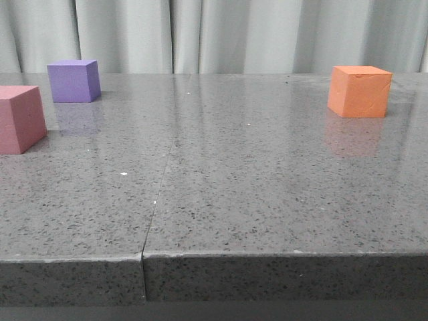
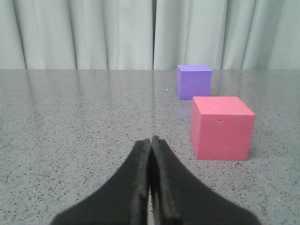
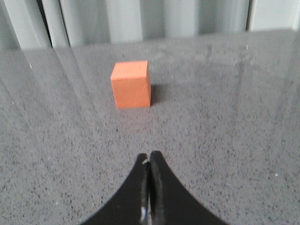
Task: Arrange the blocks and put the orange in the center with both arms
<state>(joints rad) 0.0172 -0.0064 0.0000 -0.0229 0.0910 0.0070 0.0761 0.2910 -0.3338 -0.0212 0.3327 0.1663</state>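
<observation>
Black, claw-shaped fingers of the left gripper [image 2: 150, 139] fill the near edge of the left wrist view, pressed together tip to tip with nothing between them, low over the speckled grey stone table [image 2: 75, 122]. Ahead of those fingers and off to one side sits the pink-red matte foam cube [image 2: 221, 127], flat on the table and well apart from the tips. Beyond it, farther from the fingers on the same side, stands the purple matte foam cube [image 2: 193, 81], near the pink-red one but not touching it.

Dark fingers of the right gripper [image 3: 149, 154] are likewise closed against each other, gripping nothing. The plain orange matte foam cube [image 3: 131, 84] rests on the table ahead of them, slightly off their line and well apart from the tips, its shadow falling on the table beside it.

From the front view neither gripper shows. The orange cube [image 1: 359, 91] stands alone toward the far right of the table [image 1: 267, 200], well apart from the other two: the purple cube [image 1: 74, 80] at the far left and the pink-red cube [image 1: 20, 118] nearer, cut off by the left edge. A pale pleated curtain [image 1: 221, 33] hangs behind the table. A thin seam [image 1: 162, 180] runs across the tabletop from front to back.
</observation>
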